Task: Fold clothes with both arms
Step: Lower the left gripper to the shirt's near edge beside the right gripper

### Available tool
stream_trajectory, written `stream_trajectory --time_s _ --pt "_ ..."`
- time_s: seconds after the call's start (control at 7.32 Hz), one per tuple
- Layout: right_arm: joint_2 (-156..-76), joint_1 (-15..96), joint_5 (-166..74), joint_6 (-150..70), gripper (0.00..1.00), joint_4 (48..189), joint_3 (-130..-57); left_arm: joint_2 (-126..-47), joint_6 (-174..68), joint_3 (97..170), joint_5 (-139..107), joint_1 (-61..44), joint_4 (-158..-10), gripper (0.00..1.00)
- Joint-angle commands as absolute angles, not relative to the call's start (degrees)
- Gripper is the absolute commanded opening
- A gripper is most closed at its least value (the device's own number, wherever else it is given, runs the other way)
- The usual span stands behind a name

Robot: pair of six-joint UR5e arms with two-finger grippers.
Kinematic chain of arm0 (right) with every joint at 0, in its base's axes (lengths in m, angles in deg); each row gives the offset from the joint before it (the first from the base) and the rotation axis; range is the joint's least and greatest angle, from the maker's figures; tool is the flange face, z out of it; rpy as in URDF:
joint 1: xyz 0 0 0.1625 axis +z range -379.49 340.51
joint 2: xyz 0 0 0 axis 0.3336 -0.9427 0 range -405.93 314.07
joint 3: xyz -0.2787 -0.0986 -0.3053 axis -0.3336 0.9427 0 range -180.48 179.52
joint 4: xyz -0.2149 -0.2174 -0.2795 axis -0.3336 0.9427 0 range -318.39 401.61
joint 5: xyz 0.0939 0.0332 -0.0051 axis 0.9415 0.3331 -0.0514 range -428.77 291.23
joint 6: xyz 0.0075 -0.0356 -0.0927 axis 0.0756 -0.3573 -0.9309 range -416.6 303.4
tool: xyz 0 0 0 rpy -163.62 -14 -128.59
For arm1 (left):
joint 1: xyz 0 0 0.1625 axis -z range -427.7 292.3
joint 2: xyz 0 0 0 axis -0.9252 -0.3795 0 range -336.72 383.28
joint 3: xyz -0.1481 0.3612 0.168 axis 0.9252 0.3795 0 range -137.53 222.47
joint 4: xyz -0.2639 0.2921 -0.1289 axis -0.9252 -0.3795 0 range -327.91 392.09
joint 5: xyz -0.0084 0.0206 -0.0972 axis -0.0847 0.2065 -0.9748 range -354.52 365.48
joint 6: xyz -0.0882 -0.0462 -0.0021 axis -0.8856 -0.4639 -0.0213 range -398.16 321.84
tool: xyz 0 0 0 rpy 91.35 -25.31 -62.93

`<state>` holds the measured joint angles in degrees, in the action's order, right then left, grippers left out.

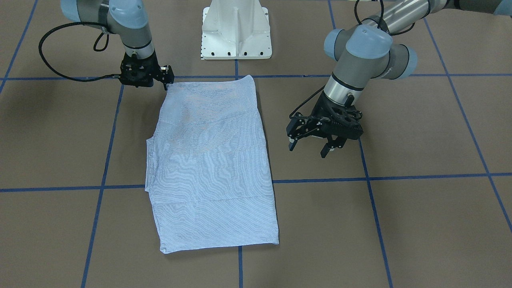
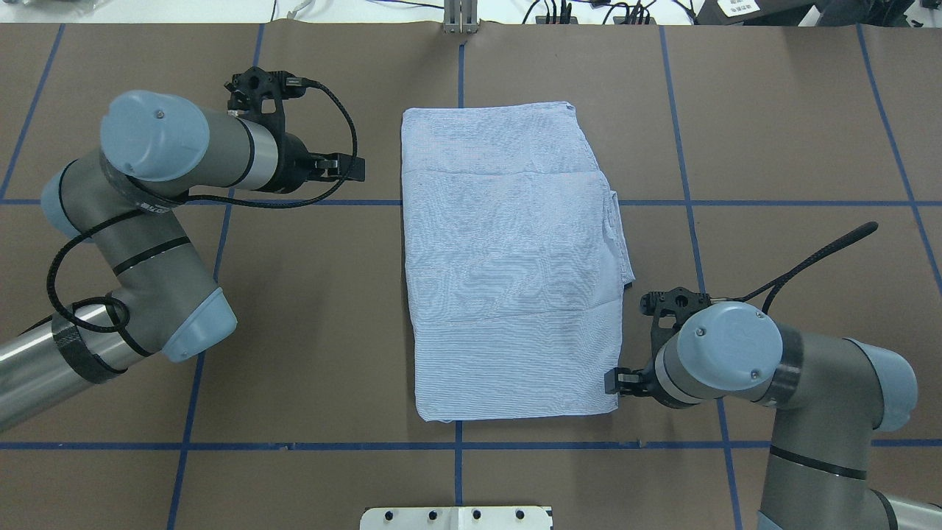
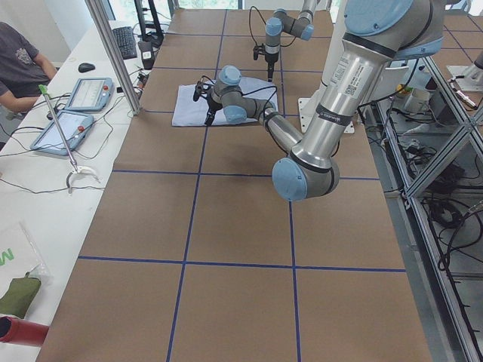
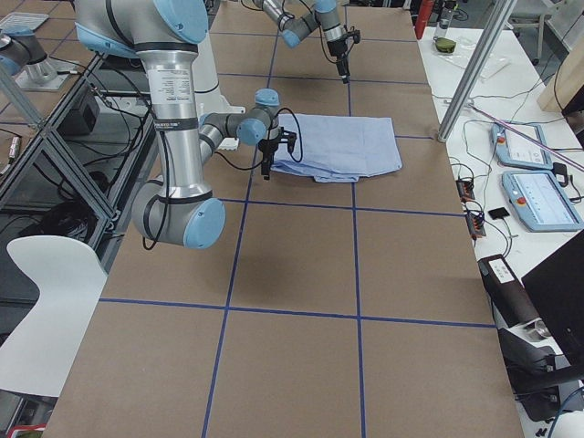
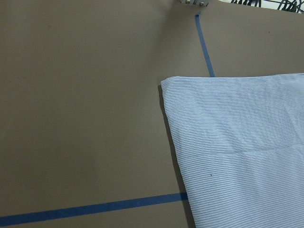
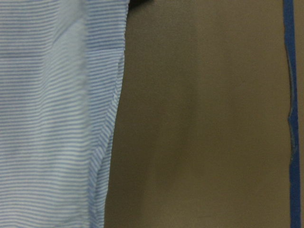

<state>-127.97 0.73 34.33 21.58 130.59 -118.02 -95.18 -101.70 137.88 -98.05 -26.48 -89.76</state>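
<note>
- Squarely in the middle of the table (image 2: pixel 773 147) lies the shirt (image 2: pixel 515 272). It is folded flat into a long rectangle, with no sleeves sticking out.
- Its long axis runs straight away from the robot. One short end is near the base and the other is at the far side.
- On the right long edge a small fold of cloth bulges out about midway; the left long edge is straight.
- The right gripper (image 2: pixel 614 383) sits at the near right corner, touching the cloth or just beside it. The corner lies flat, and I cannot tell how far its jaws are apart or whether they hold anything.
- The left gripper (image 1: pixel 309 147) hangs off the left long edge, beside the far half and clearly apart from the cloth. Its jaws are spread wide and hold nothing.
- The left wrist view shows the far left corner (image 5: pixel 164 85) lying flat and untouched.
- The right arm is nearer, so likely the next fold goes end over end along the long axis. For that, the left gripper must first travel to a corner to match the right one.
</note>
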Motion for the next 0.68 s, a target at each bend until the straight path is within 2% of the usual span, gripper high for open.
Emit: stream_trajectory --time_s 0.0,0.55 --pt "-129.6 0.8 34.2 21.5 1.0 128.7 -119.0 -95.3 -101.7 137.8 -98.1 -26.5 -89.7 1.0" --pt "-129.0 1.5 34.7 22.1 1.0 128.8 -124.9 -95.4 -109.1 138.7 -103.1 -26.9 -89.7 1.0"
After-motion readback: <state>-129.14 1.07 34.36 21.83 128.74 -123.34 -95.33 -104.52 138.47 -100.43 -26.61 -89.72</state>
